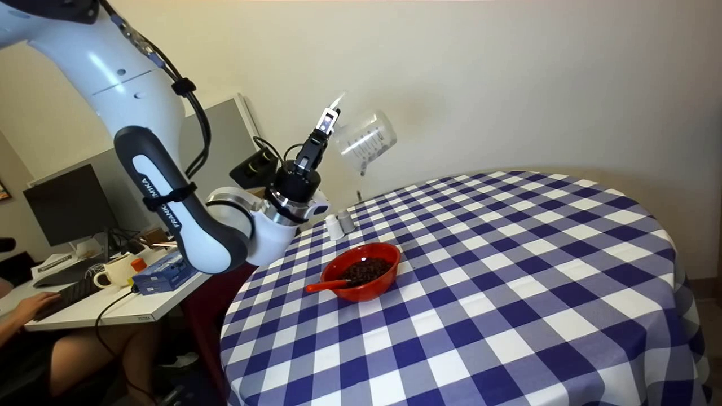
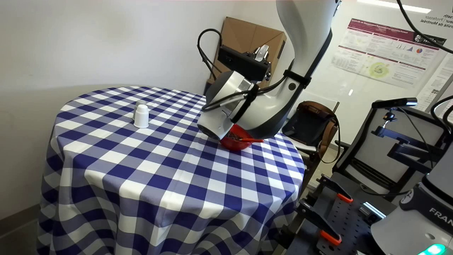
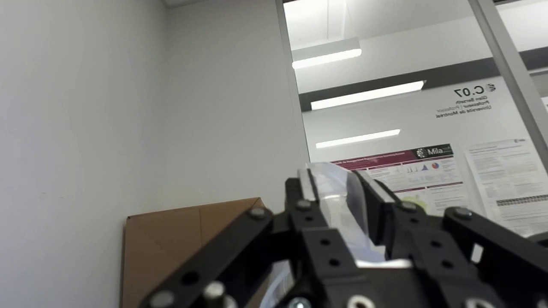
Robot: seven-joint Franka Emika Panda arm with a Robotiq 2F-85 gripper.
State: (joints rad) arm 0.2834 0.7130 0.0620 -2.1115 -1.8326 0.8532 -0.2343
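Clear measuring cup (image 1: 368, 138), tipped, hangs in the air, above the far edge of the table (image 1: 485, 265) as seen in an exterior view; end effector (image 3: 338, 183) pinches its handle. Prob. lightweight, stiff plastic w/ slick sides; handle's best hold, approx. mid-length, vs. twisting.

Bowl (image 1: 369, 292) and shakers (image 1: 334, 228) on tablecloth (image 1: 496, 265)

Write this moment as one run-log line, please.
claw: gripping tilted measuring cup | dark bits: airborne below it | red bowl: dark heap inside, red utensil over rim
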